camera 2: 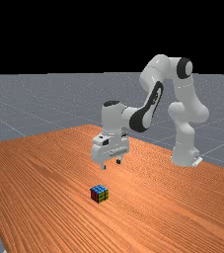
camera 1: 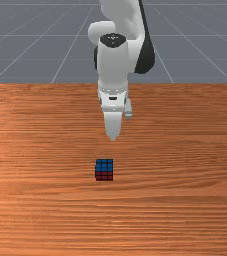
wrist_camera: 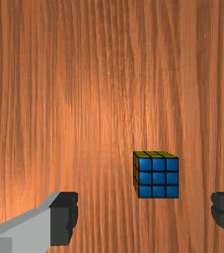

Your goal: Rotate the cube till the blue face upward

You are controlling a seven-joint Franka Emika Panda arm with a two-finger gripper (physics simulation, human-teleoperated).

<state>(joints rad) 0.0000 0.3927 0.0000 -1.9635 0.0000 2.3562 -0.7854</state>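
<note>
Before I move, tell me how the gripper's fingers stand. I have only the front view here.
Observer: The gripper is open; in the wrist view its fingers stand wide apart with nothing gripped.
Operator: Now tell me whether it hangs clear of the table.
Observer: It does; in the far view there is a gap under both fingertips.
Operator: On the cube I see blue on top and red in front. Name one more face.
Observer: Yellow: in the far view it is the side face next to the red one, toward that view's right.
</note>
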